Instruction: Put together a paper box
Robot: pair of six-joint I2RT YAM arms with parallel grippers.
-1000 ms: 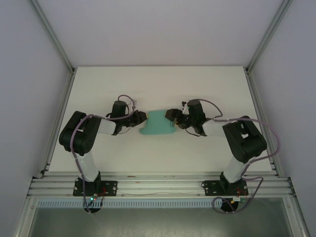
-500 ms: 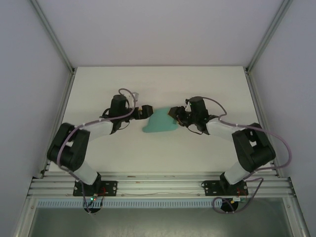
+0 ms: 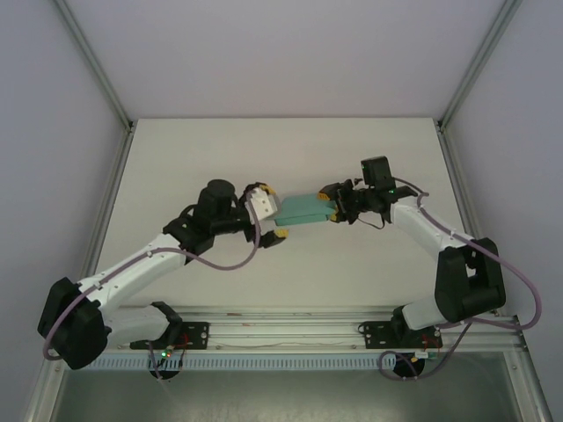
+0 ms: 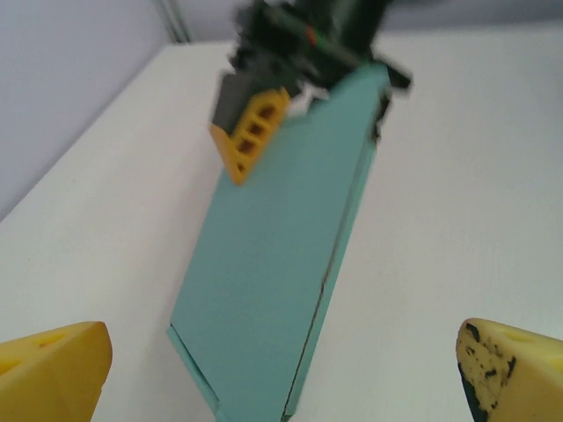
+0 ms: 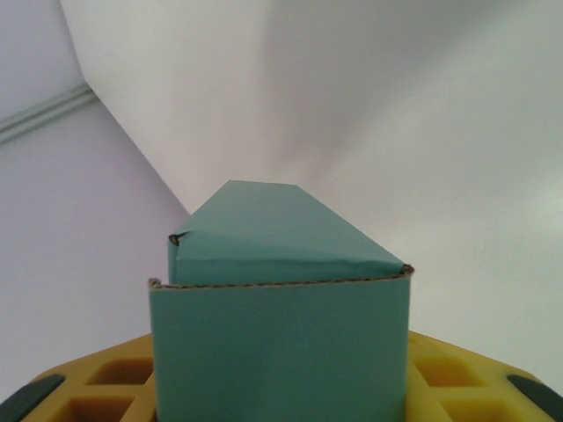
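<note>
- Middle of the overhead view: the teal paper box (image 3: 302, 211) stretches between two claws over the white table (image 3: 264, 149).
- The right claw (image 3: 332, 202) is clamped on the box's right end. Its yellow fingers (image 5: 97, 387) show at the bottom of the wrist view, either side of the card.
- The left claw (image 3: 274, 212) stands wide apart, fingertips (image 4: 53, 369) flanking the box's near end without touching.

Overhead looks down; wrist views share paper box (image 4: 281, 264).
</note>
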